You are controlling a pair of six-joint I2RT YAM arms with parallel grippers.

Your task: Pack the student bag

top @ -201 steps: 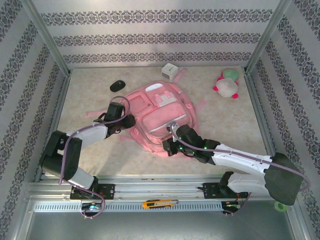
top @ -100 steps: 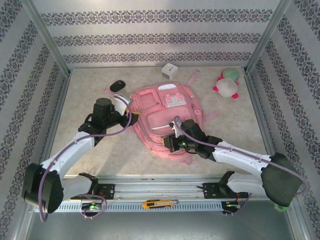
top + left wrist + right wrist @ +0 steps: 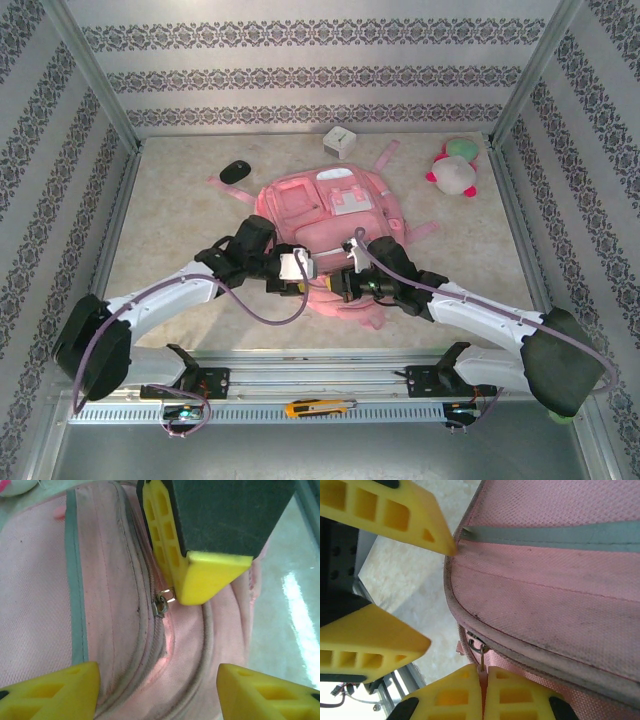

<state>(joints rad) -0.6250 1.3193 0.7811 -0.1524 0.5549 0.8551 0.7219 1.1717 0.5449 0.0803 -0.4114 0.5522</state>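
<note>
The student bag (image 3: 325, 215), a big pink backpack with pale trim, lies flat mid-table with its front pockets up. At its near edge my right gripper (image 3: 343, 283) is shut on a pink zipper pull tab (image 3: 483, 676); the metal slider ring (image 3: 478, 648) sits just beyond my right gripper (image 3: 484, 672). My left gripper (image 3: 310, 274) faces it from the left, open. In the left wrist view my left gripper (image 3: 157, 692) straddles the zipper seam of the student bag (image 3: 115, 580) without touching it, and the zipper slider (image 3: 161, 603) lies ahead, beside the right gripper's yellow fingers (image 3: 200, 580).
A black mouse (image 3: 235, 171) lies left of the bag and a white box (image 3: 340, 141) sits behind it. A pink-white-green plush toy (image 3: 455, 170) rests at the back right. An orange utility knife (image 3: 318, 407) lies on the front rail. Patterned walls enclose the table.
My left arm swung from the bag's left side to its near edge, beside the right gripper, and its jaws widened. The bag shifted slightly to the right early on. The right gripper kept its grip.
</note>
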